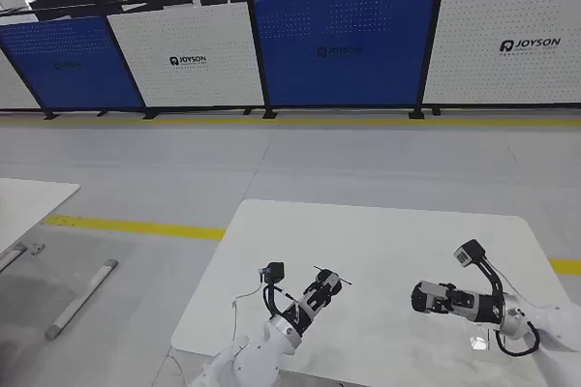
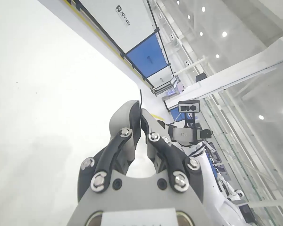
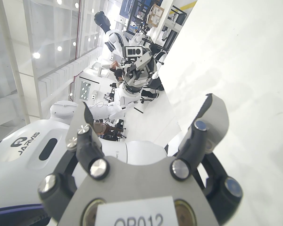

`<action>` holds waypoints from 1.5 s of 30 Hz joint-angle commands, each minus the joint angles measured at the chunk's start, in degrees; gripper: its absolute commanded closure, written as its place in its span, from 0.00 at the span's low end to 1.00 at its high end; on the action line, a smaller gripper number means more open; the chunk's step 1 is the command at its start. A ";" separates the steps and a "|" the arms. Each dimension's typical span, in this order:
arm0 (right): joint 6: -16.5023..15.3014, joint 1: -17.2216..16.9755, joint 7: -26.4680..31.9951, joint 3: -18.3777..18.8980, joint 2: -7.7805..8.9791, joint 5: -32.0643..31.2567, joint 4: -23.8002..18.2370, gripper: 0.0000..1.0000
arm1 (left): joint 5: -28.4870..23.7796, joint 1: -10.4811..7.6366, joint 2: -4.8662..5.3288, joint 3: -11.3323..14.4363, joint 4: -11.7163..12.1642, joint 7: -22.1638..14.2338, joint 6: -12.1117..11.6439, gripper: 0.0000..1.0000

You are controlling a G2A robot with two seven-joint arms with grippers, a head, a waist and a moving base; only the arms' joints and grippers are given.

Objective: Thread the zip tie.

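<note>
A thin black zip tie [image 2: 140, 98] sticks out past the fingertips of my left gripper [image 2: 140, 112], which is shut on it. From above, the zip tie [image 1: 343, 282] shows as a short dark line crossing the left gripper [image 1: 327, 282] over the white table's front middle. My right gripper [image 3: 147, 105] stands open with nothing between its fingers. It faces the left gripper [image 3: 136, 71] across a gap. In the top view the right gripper [image 1: 419, 297] hovers to the right of the left one, at about the same depth.
The white table [image 1: 387, 232] has bare surface beyond both grippers. A small clear object [image 1: 479, 341] lies near the front right edge by the right arm. Another white table [image 1: 19, 208] and a grey tube [image 1: 80, 298] on the floor lie off to the left.
</note>
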 commanded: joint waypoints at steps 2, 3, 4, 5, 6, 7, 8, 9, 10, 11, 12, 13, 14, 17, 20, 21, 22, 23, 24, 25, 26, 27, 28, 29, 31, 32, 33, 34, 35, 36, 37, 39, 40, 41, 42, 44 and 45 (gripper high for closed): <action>0.00 0.00 0.00 0.00 0.00 0.00 0.00 0.00 | 0.01 0.01 0.01 -0.03 -0.02 -0.02 0.00 1.00; 0.00 0.00 0.00 0.00 0.00 0.00 0.00 0.00 | 0.01 0.01 0.01 -0.03 -0.02 -0.02 0.00 1.00; 0.00 0.00 0.00 0.00 0.00 0.00 0.00 0.00 | 0.01 0.01 0.01 -0.03 -0.02 -0.02 0.00 1.00; 0.00 0.00 0.00 0.00 0.00 0.00 0.00 0.00 | 0.01 0.01 0.01 -0.03 -0.02 -0.02 0.00 1.00; 0.00 0.00 0.00 0.00 0.00 0.00 0.00 0.00 | 0.01 -0.02 0.00 -0.04 0.04 0.02 0.01 1.00; 0.00 0.00 0.00 0.00 0.00 0.00 0.00 0.00 | -0.03 -0.21 -0.04 -0.10 0.17 0.18 -0.12 1.00; 0.00 0.00 0.00 0.00 0.00 0.00 0.00 0.00 | -0.08 -0.32 -0.07 -0.38 -0.22 0.75 -0.63 1.00; 0.00 0.00 0.00 0.00 0.00 0.00 0.00 0.00 | -0.20 -0.16 -0.07 -0.70 -0.72 1.26 -1.21 1.00; 0.00 0.00 0.00 0.00 0.00 0.00 0.00 0.00 | -0.54 0.20 0.00 -1.42 -2.08 1.63 -2.07 1.00; 0.00 0.00 0.00 0.00 0.00 0.00 0.00 0.00 | -0.49 0.66 0.11 -2.28 -3.38 2.03 -2.78 1.00; 0.00 0.00 0.00 0.00 0.00 0.00 0.00 0.00 | -0.25 1.34 0.25 -3.19 -4.64 2.39 -3.37 1.00; 0.00 0.00 0.00 0.00 0.00 0.00 0.00 0.00 | 0.05 2.28 0.43 -4.47 -6.59 2.79 -4.09 1.00; 0.00 0.00 0.00 0.00 0.00 0.00 0.00 0.00 | 0.58 3.06 0.60 -5.57 -8.28 3.06 -4.62 1.00; 0.00 0.00 0.00 0.00 0.00 0.00 0.00 0.00 | 2.49 6.23 1.14 -9.43 -14.34 4.32 -6.56 1.00; 0.00 0.00 0.00 0.00 0.00 0.00 0.00 0.00 | 2.50 10.33 1.57 -13.09 -20.30 4.90 -9.06 1.00; 0.00 0.00 0.00 0.00 0.00 0.00 0.00 0.00 | 2.53 11.49 1.68 -14.08 -21.62 4.78 -9.45 1.00; 0.00 0.00 0.00 0.00 0.00 0.00 0.00 0.00 | 2.53 12.49 1.78 -14.91 -22.46 4.41 -9.54 1.00; 0.00 0.00 0.00 0.00 0.00 0.00 0.00 0.00 | 2.65 13.04 1.84 -15.42 -22.87 4.09 -9.38 1.00; 0.00 0.00 0.00 0.00 0.00 0.00 0.00 0.00 | 2.65 13.04 1.84 -15.42 -22.87 4.09 -9.38 1.00; 0.00 0.00 0.00 0.00 0.00 0.00 0.00 0.00 | 2.65 13.04 1.84 -15.42 -22.87 4.09 -9.38 1.00; 0.00 0.00 0.00 0.00 0.00 0.00 0.00 0.00 | 2.65 13.04 1.84 -15.42 -22.87 4.09 -9.38 1.00; 0.00 0.00 0.00 0.00 0.00 0.00 0.00 0.00 | 2.65 13.04 1.84 -15.42 -22.87 4.09 -9.38 1.00; 0.00 0.00 0.00 0.00 0.00 0.00 0.00 0.00 | 2.65 13.04 1.84 -15.42 -22.87 4.09 -9.38 1.00; 0.00 0.00 0.00 0.00 0.00 0.00 0.00 0.00 | 2.65 13.04 1.84 -15.42 -22.87 4.09 -9.38 1.00; 0.00 0.00 0.00 0.00 0.00 0.00 0.00 0.00 | 2.06 12.69 1.78 -14.76 -21.50 3.09 -8.29 1.00; 0.00 0.00 0.00 0.00 0.00 0.00 0.00 0.00 | 3.20 11.84 1.76 -14.34 -20.09 2.33 -7.36 1.00; 0.00 0.00 0.00 0.00 0.00 0.00 0.00 0.00 | 4.39 10.74 1.64 -13.33 -18.23 1.97 -6.50 1.00; 0.00 0.00 0.00 0.00 0.00 0.00 0.00 0.00 | 5.89 9.77 1.57 -12.34 -16.51 1.37 -5.61 1.00; 0.00 0.00 0.00 0.00 0.00 0.00 0.00 0.00 | 6.74 8.85 1.44 -11.04 -14.87 0.65 -4.80 1.00; 0.00 0.00 0.00 0.00 0.00 0.00 0.00 0.00 | 7.00 7.82 1.28 -9.93 -13.61 0.32 -4.02 1.00; 0.00 0.00 0.00 0.00 0.00 0.00 0.00 0.00 | 8.99 6.48 1.14 -8.63 -11.53 -0.01 -2.82 1.00; 0.00 0.00 0.00 0.00 0.00 0.00 0.00 0.00 | 9.85 4.78 0.89 -6.95 -8.31 -0.89 -1.48 1.00; 0.00 0.00 0.00 0.00 0.00 0.00 0.00 0.00 | 10.55 3.80 0.75 -6.26 -6.01 -1.10 -0.68 1.00; 0.00 0.00 0.00 0.00 0.00 0.00 0.00 0.00 | 11.16 3.08 0.66 -5.76 -4.35 -1.22 -0.14 1.00; 0.00 0.00 0.00 0.00 0.00 0.00 0.00 0.00 | 11.26 2.42 0.54 -5.23 -3.16 -1.39 0.26 1.00; 0.00 0.00 0.00 0.00 0.00 0.00 0.00 0.00 | 10.58 1.65 0.29 -4.29 -1.17 -1.51 1.16 1.00; 0.00 0.00 0.00 0.00 0.00 0.00 0.00 0.00 | 10.26 1.62 0.20 -3.98 -0.59 -1.39 1.36 1.00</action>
